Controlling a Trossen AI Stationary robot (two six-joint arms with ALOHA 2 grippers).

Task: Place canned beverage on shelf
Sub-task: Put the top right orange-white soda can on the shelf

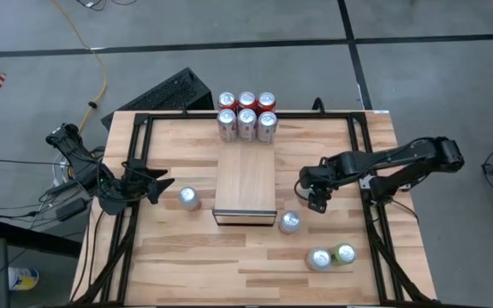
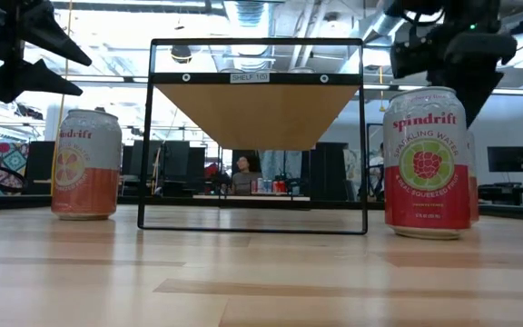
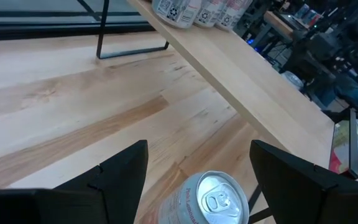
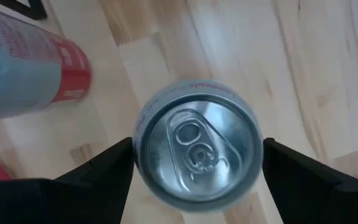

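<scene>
The shelf, a light wood platform on a black frame, stands mid-table; it also shows in the low view. An orange-labelled can stands upright on the table left of it. My left gripper is open, raised left of that can, whose top shows between the fingers in the left wrist view. A raspberry-labelled can stands upright by the shelf's near right corner. My right gripper is open above another can just behind it, with the fingers standing on either side of the can's top without touching.
Several cans stand in two rows on the far end of the shelf. Two more cans are near the table's front right. A black frame borders the tabletop.
</scene>
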